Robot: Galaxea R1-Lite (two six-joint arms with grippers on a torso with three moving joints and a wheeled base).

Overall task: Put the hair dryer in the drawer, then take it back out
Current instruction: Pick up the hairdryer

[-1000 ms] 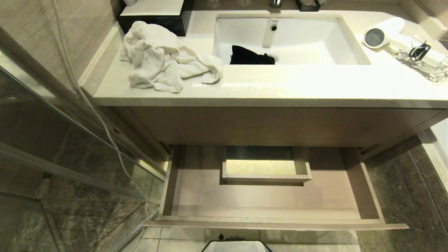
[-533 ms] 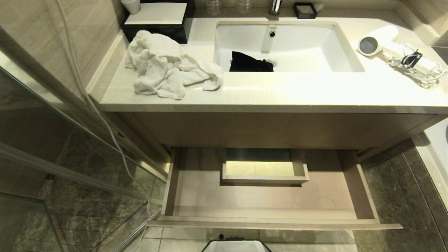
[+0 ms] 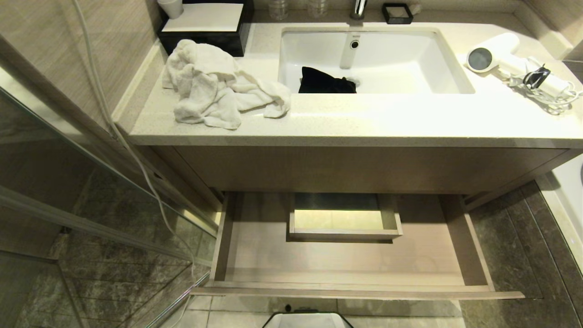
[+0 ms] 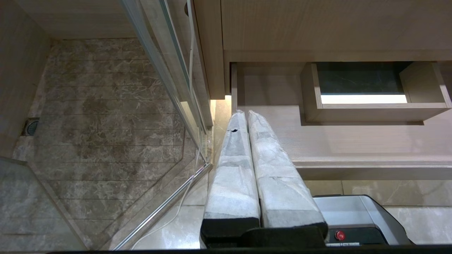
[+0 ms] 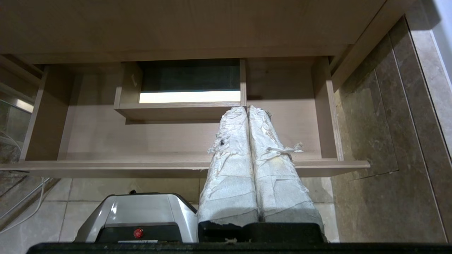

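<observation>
Hair dryer (image 3: pixel 494 51) lay on table (image 3: pixel 364 118), right of sink (image 3: pixel 451 77). Drawer (image 3: pixel 350 269) stood open. Left gripper (image 4: pixel 246 114) and right gripper (image 5: pixel 246 109) had fingers pressed together.

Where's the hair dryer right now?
In the head view the hair dryer lies on the countertop at the far right, just right of the sink, beside its bundled cord. It is not in the open drawer below.

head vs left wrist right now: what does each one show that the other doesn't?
Head only: counter with hair dryer, towel, sink holding a black pouch.
Left wrist only: left hand, shut and empty, low beside the drawer; shower floor drain.
Both: open, empty drawer with its boxed cut-out, glass door, white cable.
</observation>
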